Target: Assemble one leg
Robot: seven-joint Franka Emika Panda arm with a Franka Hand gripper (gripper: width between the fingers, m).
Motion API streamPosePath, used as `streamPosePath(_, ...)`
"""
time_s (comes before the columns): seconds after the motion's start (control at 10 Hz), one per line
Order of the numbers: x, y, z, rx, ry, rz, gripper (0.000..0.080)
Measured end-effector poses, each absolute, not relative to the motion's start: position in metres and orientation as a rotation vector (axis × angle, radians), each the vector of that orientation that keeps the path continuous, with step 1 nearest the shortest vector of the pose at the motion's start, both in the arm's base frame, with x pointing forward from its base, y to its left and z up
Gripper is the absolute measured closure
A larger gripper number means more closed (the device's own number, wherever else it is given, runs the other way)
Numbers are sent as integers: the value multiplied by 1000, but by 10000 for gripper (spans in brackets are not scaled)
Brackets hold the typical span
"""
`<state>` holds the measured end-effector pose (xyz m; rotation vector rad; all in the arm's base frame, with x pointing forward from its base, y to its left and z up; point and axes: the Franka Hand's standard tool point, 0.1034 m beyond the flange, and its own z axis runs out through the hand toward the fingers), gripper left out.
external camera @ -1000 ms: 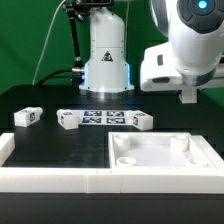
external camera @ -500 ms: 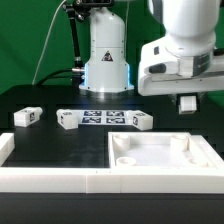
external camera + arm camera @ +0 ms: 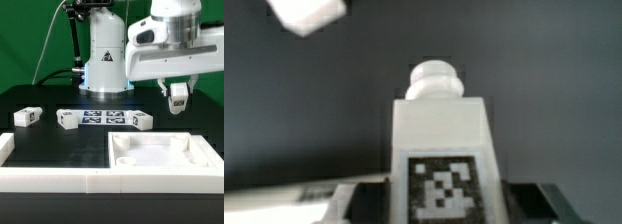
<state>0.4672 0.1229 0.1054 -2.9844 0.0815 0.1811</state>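
Currently:
Gripper (image 3: 178, 101): clamped on the leg (image 3: 178, 94).
Leg: aloft, above the table, behind the panel (image 3: 160, 160).
Handling: likely best kept upright, peg (image 3: 436, 78) centred over a corner recess before lowering.

Four legs (image 3: 28, 117) in all: three lying across the frame's middle, one leg (image 3: 178, 97) raised at upper right. One large white panel (image 3: 160, 150). One marker board (image 3: 100, 118).

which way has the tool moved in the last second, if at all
Yes. The tool, shut on the leg, has shifted toward the exterior view's left, closer to the marker board.
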Motion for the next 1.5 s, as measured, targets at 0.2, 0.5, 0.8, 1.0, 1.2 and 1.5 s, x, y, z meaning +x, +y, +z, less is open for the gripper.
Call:
streamPosePath(0.2,468,123,101,-3000,77,-121,509)
streamPosePath(0.5,474,127,104,-2986,-12,-446,509)
streamPosePath(0.8,502,112,118,-3007,-187,-452,509)
streamPosePath(1.0,497,111,114,-3010,-184,-439,509)
streamPosePath(1.2,500,110,114,-3010,-184,-440,509)
streamPosePath(1.5,571,110,122,-2987,-269,-473,509)
